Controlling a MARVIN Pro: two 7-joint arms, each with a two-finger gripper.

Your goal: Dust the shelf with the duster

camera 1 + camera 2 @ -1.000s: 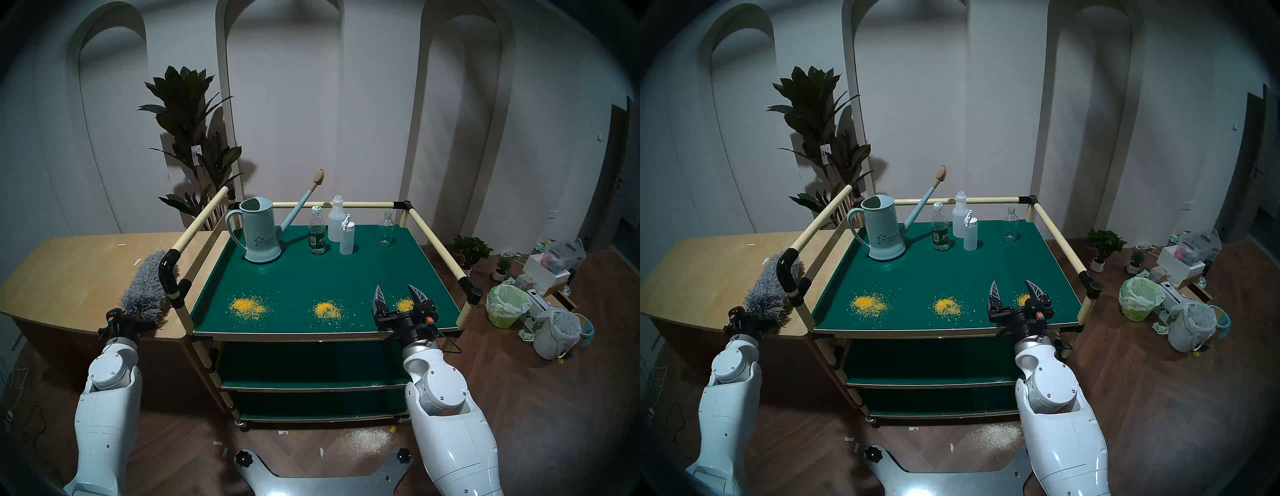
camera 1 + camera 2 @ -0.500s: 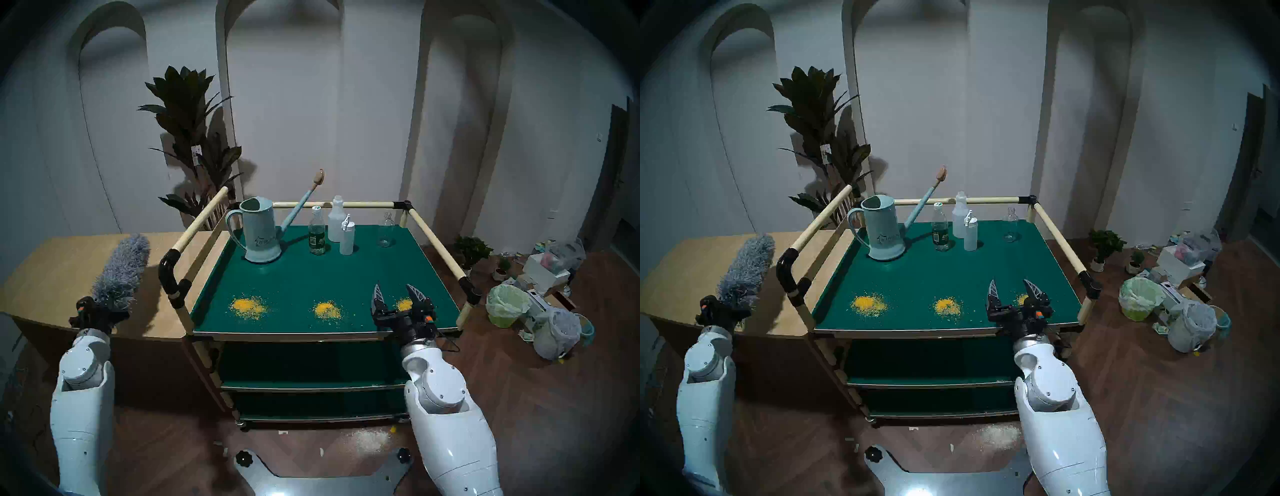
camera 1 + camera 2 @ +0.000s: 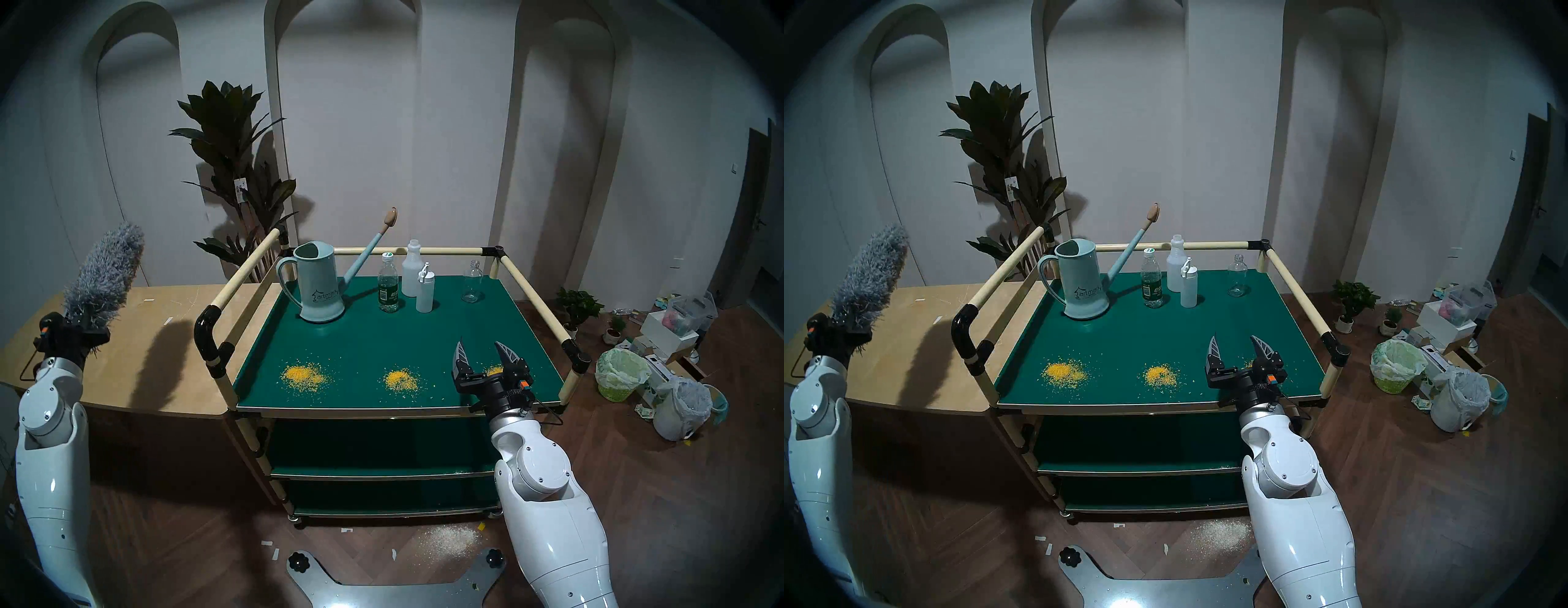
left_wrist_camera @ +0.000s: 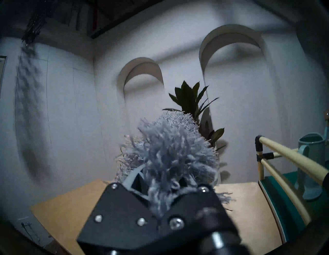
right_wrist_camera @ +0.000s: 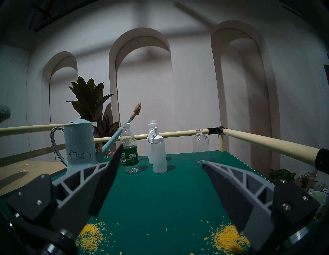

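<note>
The shelf (image 3: 382,339) is the cart's dark green top board, railed by cream tubes. Three piles of yellow crumbs (image 3: 303,375) lie along its near edge. The fluffy grey duster (image 3: 106,271) points up and away, high above the wooden counter (image 3: 140,361) left of the cart. My left gripper (image 3: 82,329) is shut on its base. The left wrist view shows the duster (image 4: 170,151) rising from between the fingers. My right gripper (image 3: 479,343) hovers open over the rightmost pile at the shelf's near right, with nothing between its fingers (image 5: 106,174).
At the back of the shelf stand a pale blue watering can (image 3: 318,288), a water bottle (image 3: 388,286), two white bottles (image 3: 425,288) and a clear glass bottle (image 3: 471,282). A black rail joint (image 3: 208,335) sits at the near left corner. Bins (image 3: 619,373) clutter the floor to the right.
My left arm has swung the duster up and to the left, away from the cart's rail and off the counter. The right gripper has edged slightly upward, still open.
</note>
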